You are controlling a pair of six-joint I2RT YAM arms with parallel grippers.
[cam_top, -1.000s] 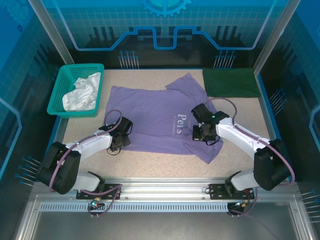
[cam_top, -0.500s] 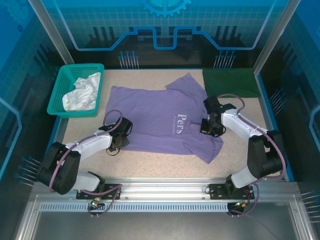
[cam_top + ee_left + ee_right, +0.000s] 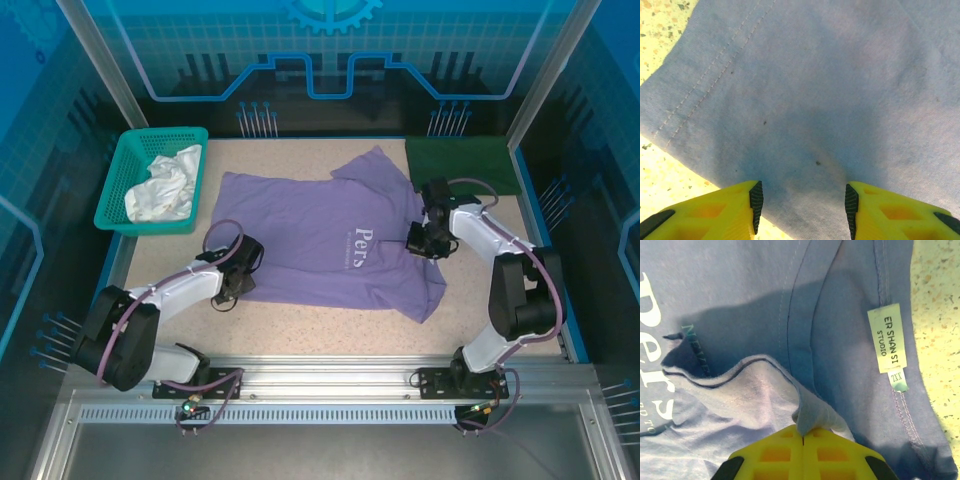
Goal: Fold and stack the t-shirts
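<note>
Right gripper point(image 3: 803, 432): yellow fingers pressed together, pinching a raised fold of the lavender t-shirt point(image 3: 840, 340) beside the neckline; neck label point(image 3: 888, 342) lies flat just to the right of the pinch, chest print point(image 3: 652, 340) at the left. In the overhead view this gripper point(image 3: 420, 243) sits at the shirt's right end.

Left gripper point(image 3: 802, 205): fingers spread, cloth of the lavender t-shirt point(image 3: 815, 90) between them; double-stitched hem runs diagonally at upper left, with speckled tabletop showing past it. Overhead, this gripper point(image 3: 232, 285) is at the shirt's near-left corner.

Lavender t-shirt point(image 3: 310, 235): spread flat mid-tabletop, hem toward the left, neck toward the right, one sleeve pointing far, the other near.

Edges and room: bare tabletop point(image 3: 300, 320) forms a strip between the shirt's near edge and the front rail, and a wider patch to the right of the near sleeve. Dark green t-shirt point(image 3: 462, 165) lies folded in the far-right corner, near the far sleeve and the right wrist. Teal mesh basket point(image 3: 115, 190), holding a crumpled white cloth point(image 3: 165, 185), stands at the far left, just beside the hem.

Left arm: low, forearm angled far and rightward from its base. Right arm: elbow out at the right edge, forearm doubling back leftward to the neckline.
</note>
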